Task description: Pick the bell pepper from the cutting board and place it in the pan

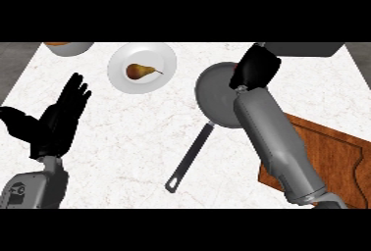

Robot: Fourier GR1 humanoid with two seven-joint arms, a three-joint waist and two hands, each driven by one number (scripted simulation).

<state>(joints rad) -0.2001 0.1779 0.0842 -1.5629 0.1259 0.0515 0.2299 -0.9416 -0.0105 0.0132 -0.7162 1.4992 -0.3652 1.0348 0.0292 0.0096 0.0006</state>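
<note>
White marble counter [130, 162] seen from above. At the counter's left edge my left hand [54, 122] rests open, fingers straight and pointing up, thumb spread out to the left, holding nothing. At the far left corner a bowl [69, 48] is cut off by the view's edge. Just right of it, near the far edge, a white plate [119, 63] carries a brown pear [141, 71] lying on its side. Toward the middle right sits a grey pan [216, 100], its long dark handle [190, 157] slanting down toward the near edge. My right forearm crosses the pan's right side, and my right hand [255, 67] hangs over the pan's far rim with its fingers curled downward around something. Only a thin red sliver shows at the hand's left edge, above the pan's rim; that is the bell pepper [235, 65], the rest hidden inside my grasp. A grey vessel [304, 48] is partly in view at the far right corner. The wooden cutting board [330, 147] lies at the counter's near right corner, partly under my forearm.
</note>
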